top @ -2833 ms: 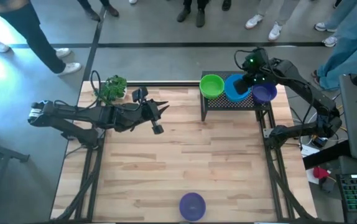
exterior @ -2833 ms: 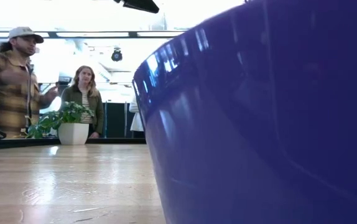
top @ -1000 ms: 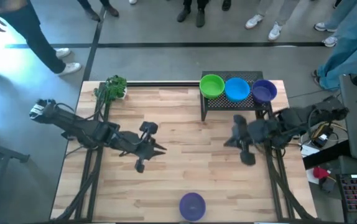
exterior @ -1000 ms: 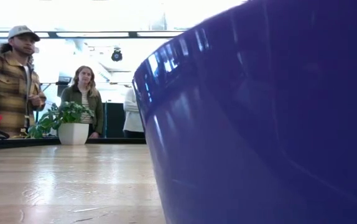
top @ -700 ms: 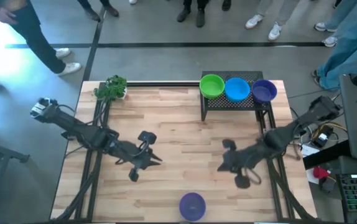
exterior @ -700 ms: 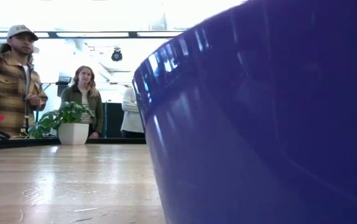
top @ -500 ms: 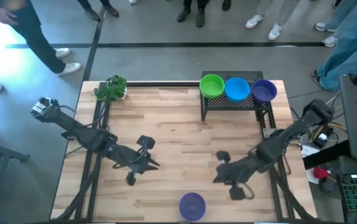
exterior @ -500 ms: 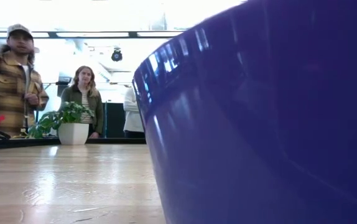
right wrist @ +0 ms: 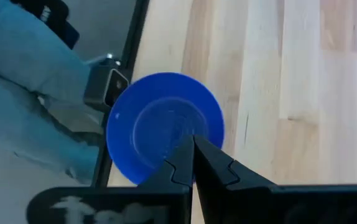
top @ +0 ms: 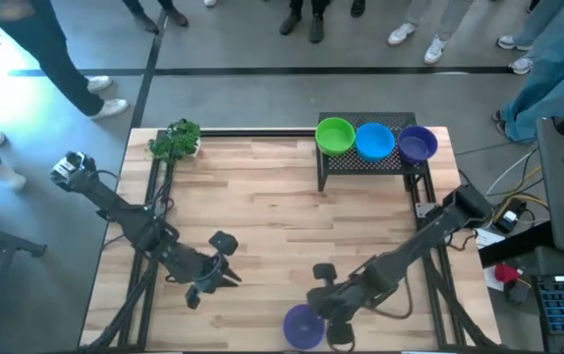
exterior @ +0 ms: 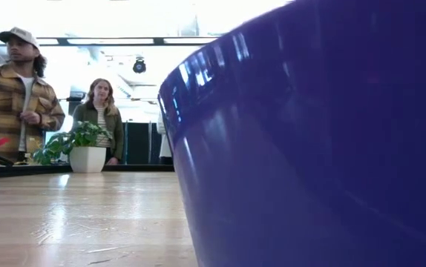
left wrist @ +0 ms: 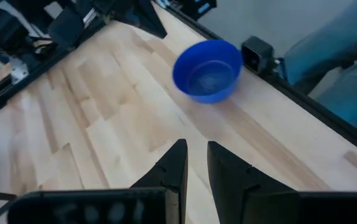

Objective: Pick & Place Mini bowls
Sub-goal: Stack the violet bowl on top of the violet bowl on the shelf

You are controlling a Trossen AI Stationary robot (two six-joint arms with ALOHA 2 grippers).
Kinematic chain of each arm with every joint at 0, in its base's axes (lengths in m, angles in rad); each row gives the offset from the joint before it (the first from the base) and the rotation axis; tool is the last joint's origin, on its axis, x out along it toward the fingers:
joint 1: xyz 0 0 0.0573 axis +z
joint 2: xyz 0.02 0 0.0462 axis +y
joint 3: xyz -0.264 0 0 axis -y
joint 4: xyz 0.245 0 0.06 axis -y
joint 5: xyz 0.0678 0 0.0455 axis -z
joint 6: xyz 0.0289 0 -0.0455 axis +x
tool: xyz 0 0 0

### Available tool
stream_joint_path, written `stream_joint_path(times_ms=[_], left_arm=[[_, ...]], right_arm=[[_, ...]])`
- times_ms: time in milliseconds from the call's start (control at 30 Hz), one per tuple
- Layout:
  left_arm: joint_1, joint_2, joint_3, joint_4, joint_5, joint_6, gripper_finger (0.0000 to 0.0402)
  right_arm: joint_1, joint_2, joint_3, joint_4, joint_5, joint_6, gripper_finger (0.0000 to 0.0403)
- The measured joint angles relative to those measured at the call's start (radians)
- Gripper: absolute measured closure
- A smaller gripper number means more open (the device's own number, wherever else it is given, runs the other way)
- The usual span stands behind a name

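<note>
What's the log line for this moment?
right gripper: shut, above lone bowl | left gripper: slightly open, empty | rack: three bowl stacks

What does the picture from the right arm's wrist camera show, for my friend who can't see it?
A blue bowl sits upright near the edge of a wooden table, seen from above. The right gripper, fingers shut, hangs just over the bowl's inside. Past the table edge there is a small black box and someone's blue clothing.

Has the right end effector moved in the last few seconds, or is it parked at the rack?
Yes. The right end effector has swung away from the black rack at the far edge to the near edge, beside the lone bowl.
</note>
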Motion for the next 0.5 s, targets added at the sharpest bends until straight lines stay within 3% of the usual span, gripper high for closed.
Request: stream_joint_path(times_ms=[333, 500], left_arm=[[-0.073, 0.0, -0.001, -0.004, 0.0, 0.0, 0.0345], [-0.09, 0.0, -0.001, -0.005, 0.0, -0.004, 0.0345]], right_arm=[[0.0, 0.172, 0.194, -0.178, 0.004, 0.142, 0.0391], [0.0, 0.22, 0.25, -0.238, 0.004, 0.153, 0.0363]])
